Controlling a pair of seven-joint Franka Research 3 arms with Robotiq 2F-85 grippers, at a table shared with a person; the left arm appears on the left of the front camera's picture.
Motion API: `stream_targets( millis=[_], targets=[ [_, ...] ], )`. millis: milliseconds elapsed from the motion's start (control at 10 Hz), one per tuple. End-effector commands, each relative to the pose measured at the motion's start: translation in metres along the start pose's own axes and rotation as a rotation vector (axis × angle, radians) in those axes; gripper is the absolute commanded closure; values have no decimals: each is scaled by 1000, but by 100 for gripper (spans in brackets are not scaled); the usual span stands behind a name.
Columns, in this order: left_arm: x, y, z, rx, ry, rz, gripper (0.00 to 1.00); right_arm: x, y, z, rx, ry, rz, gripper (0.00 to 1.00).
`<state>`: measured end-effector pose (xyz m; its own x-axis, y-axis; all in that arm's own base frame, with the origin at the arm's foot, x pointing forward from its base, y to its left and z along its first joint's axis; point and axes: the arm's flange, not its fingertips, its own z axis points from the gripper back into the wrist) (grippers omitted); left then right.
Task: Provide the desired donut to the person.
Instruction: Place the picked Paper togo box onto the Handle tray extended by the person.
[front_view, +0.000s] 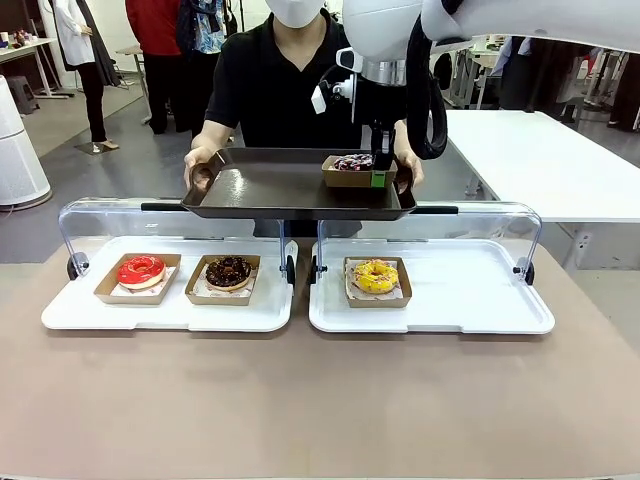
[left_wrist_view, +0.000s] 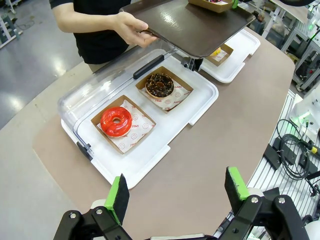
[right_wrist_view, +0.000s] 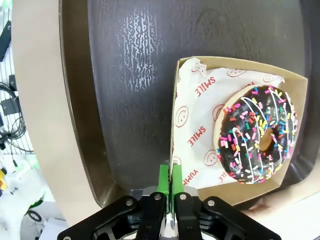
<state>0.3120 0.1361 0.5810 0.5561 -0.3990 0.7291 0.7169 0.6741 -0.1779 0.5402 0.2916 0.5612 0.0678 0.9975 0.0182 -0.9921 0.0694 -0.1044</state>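
Observation:
The person (front_view: 280, 80) in a black T-shirt holds a dark tray (front_view: 270, 190) by both ends above the display cases. A chocolate donut with coloured sprinkles (front_view: 352, 161) (right_wrist_view: 257, 132) sits in its cardboard box (right_wrist_view: 190, 120) at the tray's right end. My right gripper (front_view: 382, 175) (right_wrist_view: 170, 182) reaches down onto the tray, its fingers pinched on the box's near wall. My left gripper (left_wrist_view: 175, 192) hangs open and holds nothing, above the table's left side, well back from the cases.
Two white display trays with raised clear lids stand on the table. The left one (front_view: 60, 315) holds a red glazed donut (front_view: 141, 270) and a chocolate donut (front_view: 228, 271); the right one (front_view: 480, 300) holds a yellow donut (front_view: 375, 276). The person's hand (left_wrist_view: 132, 27) grips the tray edge.

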Motion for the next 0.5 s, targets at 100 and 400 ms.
stream_targets(
  millis=[100,400],
  targets=[
    [0,-1,0,-4,-7,-2,0,-2,4,0,-10,-1,-8,0],
    [0,-1,0,-4,-7,-2,0,-2,5,9,-20,-6,-5,18]
  ],
)
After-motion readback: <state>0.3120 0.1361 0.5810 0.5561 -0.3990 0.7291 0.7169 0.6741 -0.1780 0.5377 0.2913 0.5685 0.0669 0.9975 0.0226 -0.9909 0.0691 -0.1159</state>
